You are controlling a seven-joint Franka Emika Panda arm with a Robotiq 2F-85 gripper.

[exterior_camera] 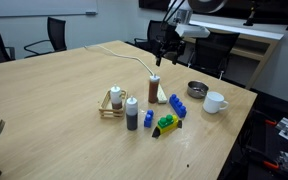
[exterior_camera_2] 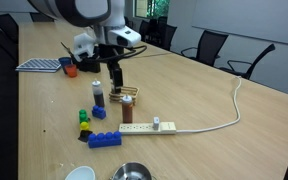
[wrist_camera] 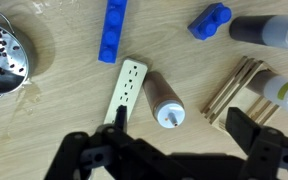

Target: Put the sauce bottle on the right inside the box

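The sauce bottle [exterior_camera: 155, 87] is tall, slim and reddish-brown with a small pale cap. It stands upright on the table beside the power strip in both exterior views [exterior_camera_2: 126, 110]. In the wrist view I look down on its cap [wrist_camera: 165, 106]. My gripper [exterior_camera: 164, 52] [exterior_camera_2: 115, 72] hangs open and empty above the bottle, its fingers [wrist_camera: 181, 125] spread well above the cap without touching it. The box [exterior_camera: 110, 108] [exterior_camera_2: 130, 96] [wrist_camera: 234, 88] is a low tan slatted crate next to the bottle, with a white-topped bottle [exterior_camera: 117, 97] [wrist_camera: 287, 96] in it.
A white-topped bottle with a dark lower half [exterior_camera: 132, 113] [exterior_camera_2: 98, 96] [wrist_camera: 269, 30] stands near the crate. A white power strip [exterior_camera: 162, 96] [exterior_camera_2: 149, 127] [wrist_camera: 126, 90], blue blocks [exterior_camera: 177, 105] [wrist_camera: 114, 30], a green and yellow block [exterior_camera: 166, 125], a mug [exterior_camera: 215, 101] and a metal bowl [exterior_camera: 196, 89] [wrist_camera: 2, 68] lie around.
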